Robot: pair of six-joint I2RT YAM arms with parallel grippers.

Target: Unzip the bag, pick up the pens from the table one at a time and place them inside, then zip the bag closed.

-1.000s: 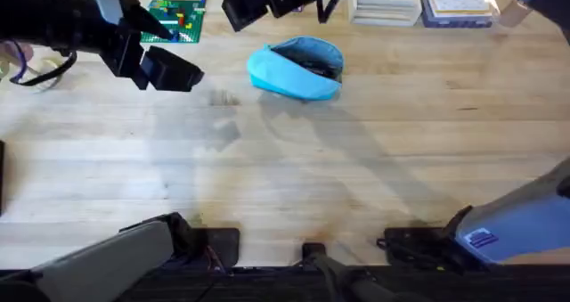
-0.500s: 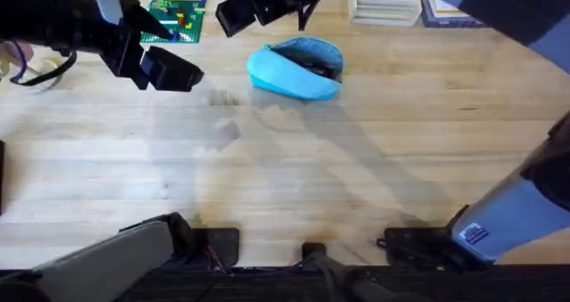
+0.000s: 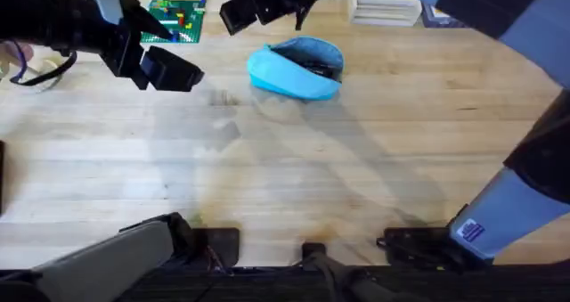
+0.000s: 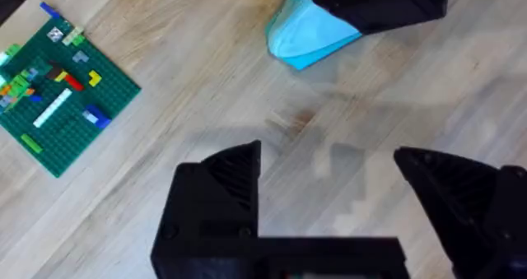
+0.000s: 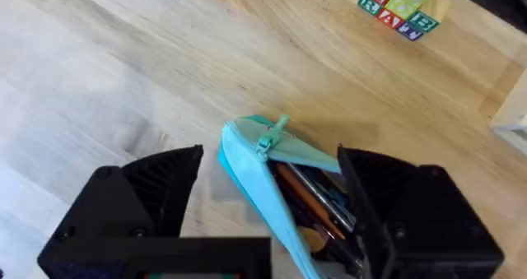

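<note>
The light blue bag [image 3: 289, 75] lies at the far middle of the table [image 3: 356, 159], its zipper open. The pens [image 3: 317, 65] lie inside it; the right wrist view shows an orange pen [image 5: 306, 195] and dark ones beside it inside the open bag [image 5: 247, 168], with the zipper pull [image 5: 276, 132] at the end. My right gripper [image 3: 260, 6] hovers open well above the table beyond the bag's far left end, its fingers [image 5: 156, 192] not around it. Left of the bag, my left gripper [image 3: 178, 73] hangs open over bare wood, and its wrist view shows the bag [image 4: 309, 36] farther off.
A green Lego baseplate [image 3: 178, 17] with loose bricks lies at the far left, also the baseplate [image 4: 58, 106] near my left gripper. Clear boxes [image 3: 383, 4] stand at the far right. Alphabet blocks [image 5: 399, 3] sit beyond the bag. A cable loop [image 3: 36, 66] lies at the left edge.
My right arm has swung in over the far right boxes, and its gripper shifted slightly beyond the bag's left end. The left arm and the bag have not moved.
</note>
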